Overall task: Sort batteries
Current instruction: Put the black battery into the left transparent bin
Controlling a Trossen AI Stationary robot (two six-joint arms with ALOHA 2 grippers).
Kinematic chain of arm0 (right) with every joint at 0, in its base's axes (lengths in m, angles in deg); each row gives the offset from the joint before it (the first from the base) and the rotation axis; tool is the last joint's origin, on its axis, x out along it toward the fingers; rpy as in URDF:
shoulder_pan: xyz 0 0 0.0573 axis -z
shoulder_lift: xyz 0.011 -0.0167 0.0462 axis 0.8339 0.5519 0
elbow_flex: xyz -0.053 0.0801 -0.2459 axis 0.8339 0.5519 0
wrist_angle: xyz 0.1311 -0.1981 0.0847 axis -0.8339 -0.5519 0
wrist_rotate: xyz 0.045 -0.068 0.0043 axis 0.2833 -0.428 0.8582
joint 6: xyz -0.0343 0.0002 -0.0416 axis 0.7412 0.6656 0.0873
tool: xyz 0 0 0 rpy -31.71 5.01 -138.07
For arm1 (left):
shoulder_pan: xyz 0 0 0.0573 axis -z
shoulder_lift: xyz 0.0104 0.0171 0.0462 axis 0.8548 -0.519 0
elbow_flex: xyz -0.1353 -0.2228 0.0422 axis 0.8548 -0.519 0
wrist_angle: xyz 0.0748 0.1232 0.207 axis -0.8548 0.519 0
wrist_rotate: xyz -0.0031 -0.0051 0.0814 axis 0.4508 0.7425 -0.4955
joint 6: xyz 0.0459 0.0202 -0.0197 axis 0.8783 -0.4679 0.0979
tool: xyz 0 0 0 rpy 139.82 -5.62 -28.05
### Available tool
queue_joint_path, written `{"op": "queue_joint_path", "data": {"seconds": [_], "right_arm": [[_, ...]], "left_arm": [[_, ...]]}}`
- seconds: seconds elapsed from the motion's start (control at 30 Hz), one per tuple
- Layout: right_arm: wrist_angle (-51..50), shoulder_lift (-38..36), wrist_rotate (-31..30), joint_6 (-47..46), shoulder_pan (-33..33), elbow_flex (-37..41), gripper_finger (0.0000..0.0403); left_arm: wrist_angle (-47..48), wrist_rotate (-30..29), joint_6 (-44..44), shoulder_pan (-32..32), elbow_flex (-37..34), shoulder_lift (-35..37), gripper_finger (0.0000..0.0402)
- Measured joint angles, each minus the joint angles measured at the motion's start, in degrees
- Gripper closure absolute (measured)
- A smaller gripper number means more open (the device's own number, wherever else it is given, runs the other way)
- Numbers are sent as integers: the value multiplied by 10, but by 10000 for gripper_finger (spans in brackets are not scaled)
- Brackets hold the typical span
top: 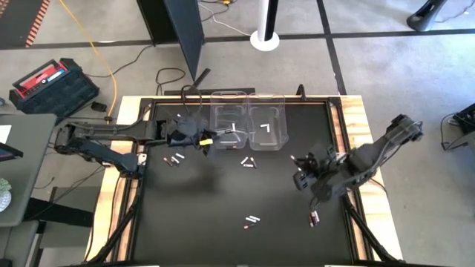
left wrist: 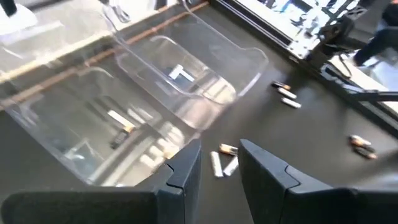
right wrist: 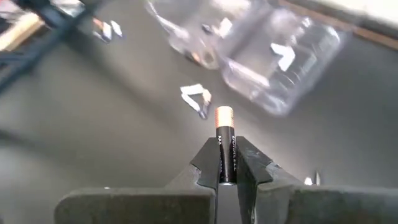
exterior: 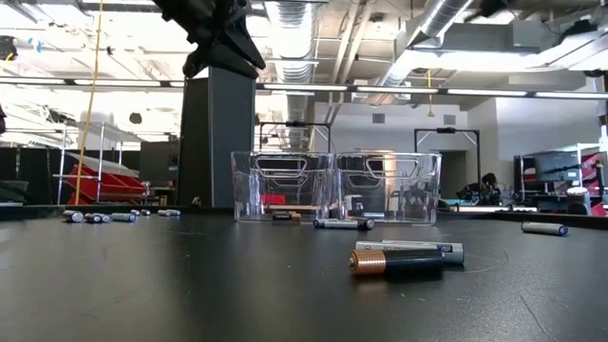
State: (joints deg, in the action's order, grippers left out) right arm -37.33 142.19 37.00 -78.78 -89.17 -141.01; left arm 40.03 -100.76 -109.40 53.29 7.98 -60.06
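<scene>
Clear bins (top: pixel 248 119): two. Right claw (right wrist: pixel 227 177) grasps one battery (right wrist: pixel 225 148); left claw (left wrist: pixel 219 163) released.

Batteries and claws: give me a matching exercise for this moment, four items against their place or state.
Items
1. Right claw
2. Left claw
3. Left bin
4. Pair of batteries

States
A. Open, holding nothing, above the left bin's near edge
B. Lying on the mat toward its near edge
C. Shut on a black, copper-tipped battery
D. Holds a few batteries, next to the right bin

Pairs: 1-C, 2-A, 3-D, 4-B
</scene>
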Motion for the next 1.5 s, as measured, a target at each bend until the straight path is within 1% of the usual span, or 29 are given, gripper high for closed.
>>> {"op": "queue_joint_path", "data": {"seconds": [0.1,0.2,0.27,0.37,0.47,0.57,0.7,0.77,0.87,0.93,1.13,1.23,1.37,1.43,1.5], "right_arm": [[82,-13,-5,141,46,0,365],[184,-8,-2,285,104,0,365],[251,3,20,363,149,0,365],[342,33,84,452,220,0,365],[424,76,151,510,284,0,365],[495,124,198,556,333,0,365],[582,186,267,583,388,-2,365],[596,223,300,584,411,-20,365],[584,284,333,596,438,-76,365],[557,327,341,611,452,-127,365],[396,455,345,631,486,-321,365],[320,513,345,631,506,-399,365],[263,577,345,632,527,-461,365],[243,600,347,632,533,-478,365],[229,619,363,632,538,-486,365]], "left_arm": [[0,0,40,-22,0,0,299],[0,0,71,-49,0,0,299],[2,0,90,-68,0,6,299],[5,0,122,-94,0,23,299],[6,0,156,-121,0,53,299],[7,0,177,-145,0,87,299],[19,0,201,-164,0,124,299],[25,0,212,-170,0,139,299],[40,0,232,-177,0,153,299],[49,0,240,-180,0,159,299],[87,0,261,-191,0,160,299],[95,0,270,-192,0,160,299],[95,0,280,-192,0,160,299],[95,0,281,-192,0,160,299],[95,0,281,-192,0,160,299]]}}
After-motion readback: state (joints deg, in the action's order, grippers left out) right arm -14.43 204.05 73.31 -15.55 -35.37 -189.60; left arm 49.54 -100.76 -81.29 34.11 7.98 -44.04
